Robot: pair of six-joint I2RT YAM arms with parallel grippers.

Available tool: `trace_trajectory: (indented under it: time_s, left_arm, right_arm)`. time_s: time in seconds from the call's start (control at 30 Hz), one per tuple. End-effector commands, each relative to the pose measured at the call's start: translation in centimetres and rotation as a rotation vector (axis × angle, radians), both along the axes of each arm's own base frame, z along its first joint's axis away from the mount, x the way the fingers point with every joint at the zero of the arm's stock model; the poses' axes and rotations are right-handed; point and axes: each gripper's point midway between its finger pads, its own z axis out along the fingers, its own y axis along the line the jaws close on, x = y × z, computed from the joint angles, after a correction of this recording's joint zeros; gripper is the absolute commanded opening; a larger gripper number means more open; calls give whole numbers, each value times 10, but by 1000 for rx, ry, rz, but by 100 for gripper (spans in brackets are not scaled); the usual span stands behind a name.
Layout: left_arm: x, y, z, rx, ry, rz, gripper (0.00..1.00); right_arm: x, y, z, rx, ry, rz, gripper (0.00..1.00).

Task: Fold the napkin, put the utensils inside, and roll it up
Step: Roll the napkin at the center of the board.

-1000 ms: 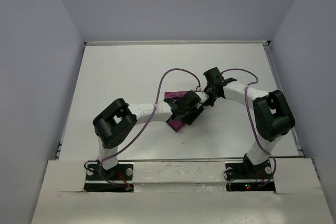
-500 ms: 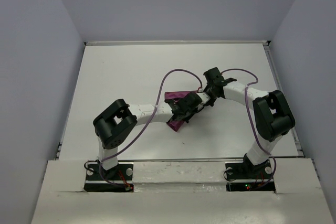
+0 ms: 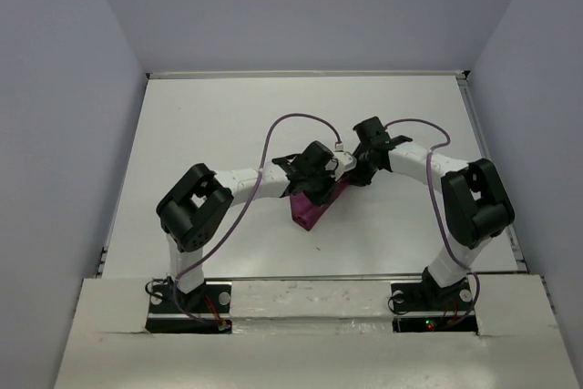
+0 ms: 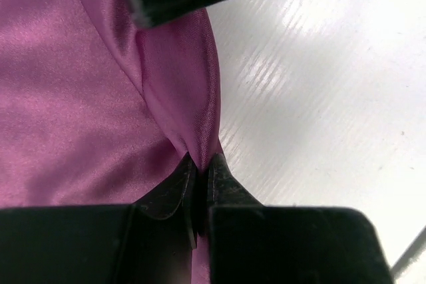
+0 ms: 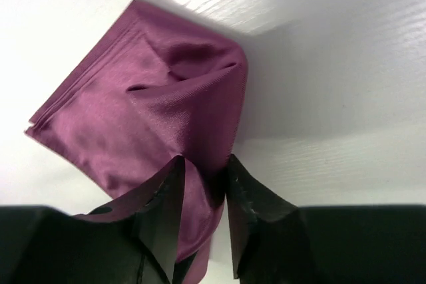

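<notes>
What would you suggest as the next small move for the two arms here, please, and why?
Probably carry the pinched fold across and lay it flat on the table. The right gripper is opening, and the left gripper clamps a bunched ridge of the napkin, which looks wrinkled rather than flat.

plum-purple napkin (image 5: 160, 111), folded in stacked layers with edges showing at left, creased, lying on white table (image 5: 346, 64); near corner drawn up and loose between the two black fingers of right gripper (image 5: 203, 171).
</notes>
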Motion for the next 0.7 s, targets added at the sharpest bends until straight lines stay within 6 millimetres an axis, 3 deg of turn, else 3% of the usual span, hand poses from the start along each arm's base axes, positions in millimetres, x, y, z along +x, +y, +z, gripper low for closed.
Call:
trace_trajectory:
  time_s: [0.0,0.07,0.1,0.23,0.4,0.67]
  left_arm:
    - [-20,-1,12,-146,137,-56,0]
    - [-22,1,13,-185,190,-51,0]
    - [-30,0,11,-218,238,-83,0]
    - [-27,4,5,-296,298,-67,0]
    - [-25,11,10,-364,356,-52,0]
    - [-23,20,2,-396,439,-15,0]
  right_arm:
    - [20,4,38,23,-139,-22,53]
    - [23,4,46,24,-164,-15,64]
    - [26,4,50,19,-183,-12,76]
    - [38,-1,82,-3,-287,-5,93]
    - [46,-21,108,-107,-360,-16,96]
    - [47,-27,113,-123,-368,-15,96]
